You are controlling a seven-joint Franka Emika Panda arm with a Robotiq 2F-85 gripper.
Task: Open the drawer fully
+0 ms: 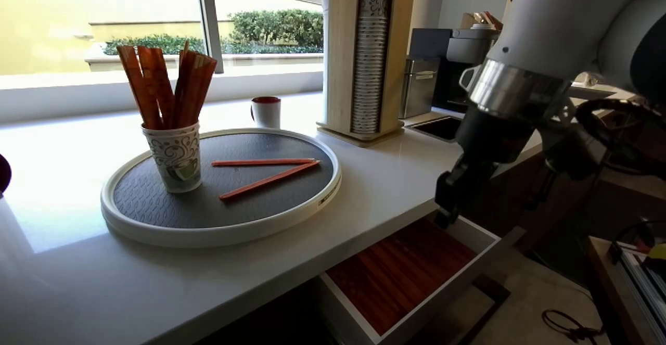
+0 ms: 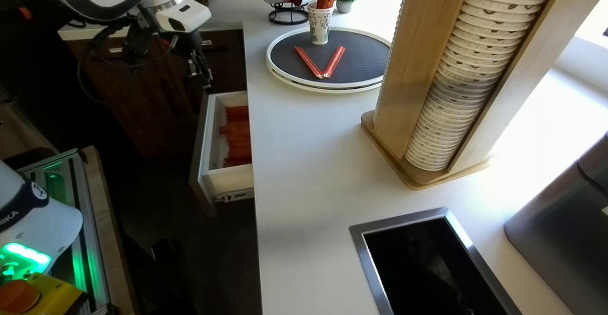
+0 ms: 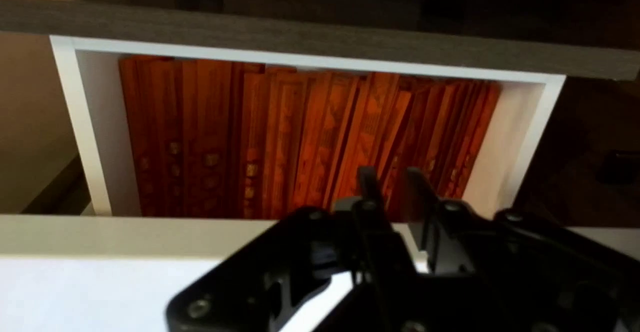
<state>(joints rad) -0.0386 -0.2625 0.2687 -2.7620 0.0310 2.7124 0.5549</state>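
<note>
The drawer (image 1: 438, 290) is pulled out from under the white countertop in both exterior views (image 2: 207, 132). Its white rim (image 3: 310, 60) and grey-brown front panel (image 3: 320, 36) show in the wrist view. Reddish-brown sticks or packets (image 3: 320, 136) lie side by side over its bottom. The drawer's back part is hidden under the counter. My gripper (image 1: 445, 212) is above the drawer's level, close to the counter edge, apart from the front panel. In an exterior view it shows near the drawer's far end (image 2: 205, 75). Its fingertips (image 3: 391, 172) are a little apart with nothing between them.
The countertop (image 2: 304, 210) overhangs the drawer. On it stand a round grey tray (image 1: 221, 238) with a cup (image 1: 179, 163) and two red sticks, a mug (image 1: 267, 112) and a wooden cup holder (image 1: 341, 59). A cart (image 2: 102, 210) stands across from the drawer.
</note>
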